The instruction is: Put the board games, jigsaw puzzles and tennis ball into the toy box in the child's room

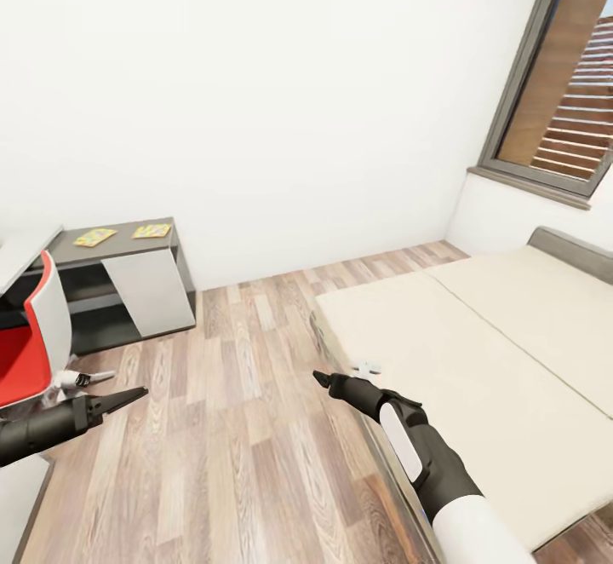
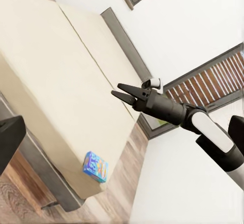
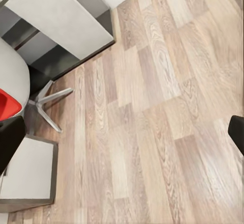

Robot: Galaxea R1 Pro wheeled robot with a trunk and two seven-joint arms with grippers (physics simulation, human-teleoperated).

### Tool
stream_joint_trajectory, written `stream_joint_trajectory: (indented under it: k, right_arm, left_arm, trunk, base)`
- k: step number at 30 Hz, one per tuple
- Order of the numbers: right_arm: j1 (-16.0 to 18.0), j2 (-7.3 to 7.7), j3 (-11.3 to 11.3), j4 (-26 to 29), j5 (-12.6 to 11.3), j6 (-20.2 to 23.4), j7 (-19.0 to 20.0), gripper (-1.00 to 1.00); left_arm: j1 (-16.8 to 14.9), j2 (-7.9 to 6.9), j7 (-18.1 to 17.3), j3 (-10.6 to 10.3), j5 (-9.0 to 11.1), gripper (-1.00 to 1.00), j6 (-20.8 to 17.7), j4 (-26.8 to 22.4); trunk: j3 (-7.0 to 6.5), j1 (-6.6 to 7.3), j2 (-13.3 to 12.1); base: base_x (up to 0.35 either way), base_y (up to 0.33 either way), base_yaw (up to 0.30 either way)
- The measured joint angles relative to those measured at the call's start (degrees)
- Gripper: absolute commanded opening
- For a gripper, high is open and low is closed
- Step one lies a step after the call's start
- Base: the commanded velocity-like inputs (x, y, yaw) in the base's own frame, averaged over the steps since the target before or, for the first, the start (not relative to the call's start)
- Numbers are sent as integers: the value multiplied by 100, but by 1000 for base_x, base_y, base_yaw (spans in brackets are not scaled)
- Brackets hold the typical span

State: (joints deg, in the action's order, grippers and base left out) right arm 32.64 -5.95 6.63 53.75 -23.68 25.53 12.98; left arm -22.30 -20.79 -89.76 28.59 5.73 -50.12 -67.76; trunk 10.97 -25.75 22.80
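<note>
Two jigsaw puzzles (image 1: 95,237) (image 1: 151,230) lie flat on the low dark grey section of the table (image 1: 128,246). A blue board game (image 2: 95,166) rests on the cream bed (image 2: 51,66) near a corner of the mattress. My left gripper (image 1: 140,393) hovers over the wood floor, open and empty, its dark fingers (image 2: 9,140) at the edge of the left wrist view. Beside the near corner of the bed (image 1: 511,376), my right gripper (image 1: 319,375) (image 2: 116,90) is open and holds nothing. The toy box and the tennis ball are out of view.
A red and white swivel chair (image 1: 34,334) stands by the table, its star base (image 3: 48,99) on the floor. A white drawer unit (image 3: 25,176) sits close to it. A dark-framed window (image 1: 553,104) is above the bed. Wood floor (image 1: 247,394) runs between table and bed.
</note>
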Motion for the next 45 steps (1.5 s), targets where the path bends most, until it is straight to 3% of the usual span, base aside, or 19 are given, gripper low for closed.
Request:
stream_joint_trajectory:
  k: [35,45]
  right_arm:
    - [0,0,-14,-6,-3,0,-9,100]
    - [0,0,-172,-25,0,0,-1,100]
  left_arm:
    - [0,-2,0,11,9,100,1,1]
    - [0,-2,0,40,9,100,1,0]
  trunk:
    - [-9,0,0]
    - [-30,0,0]
  base:
    - [0,104,-281]
    - [0,120,-281]
